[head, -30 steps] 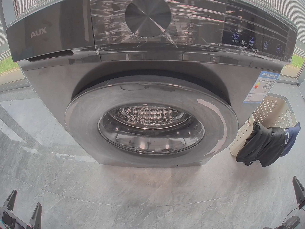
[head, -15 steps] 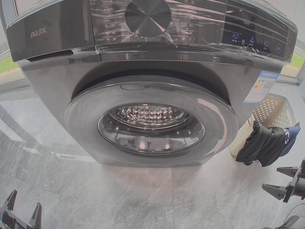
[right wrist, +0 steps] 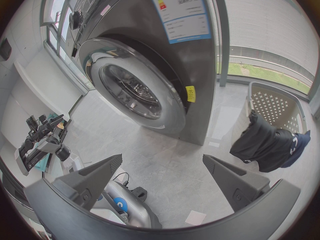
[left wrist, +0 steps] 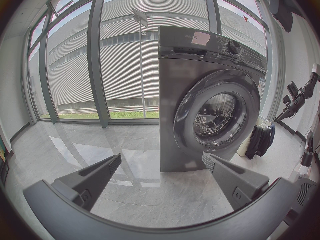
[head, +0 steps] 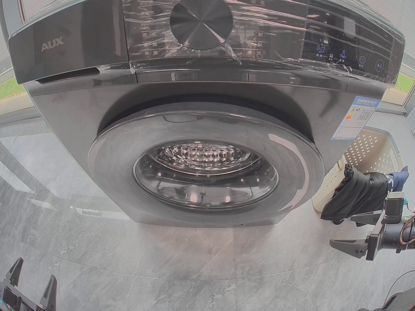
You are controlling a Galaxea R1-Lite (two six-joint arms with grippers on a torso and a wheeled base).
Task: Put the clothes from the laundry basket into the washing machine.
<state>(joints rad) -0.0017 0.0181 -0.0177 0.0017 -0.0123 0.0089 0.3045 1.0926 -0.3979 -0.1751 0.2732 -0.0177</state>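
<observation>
The black garment (head: 356, 195) hangs over the front rim of the laundry basket (head: 377, 131), right of the washing machine (head: 207, 122). The right claw (head: 341, 230), spread wide and empty, hovers just in front of it. It is far nearer than the left claw (head: 36, 268), which is also wide and empty.

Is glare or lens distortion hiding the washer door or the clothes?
Head view: fisheye bows the washing machine; reflections streak its door glass, drum readable. Right wrist view: clothes over the laundry basket evenly daylit, corners dark.
</observation>
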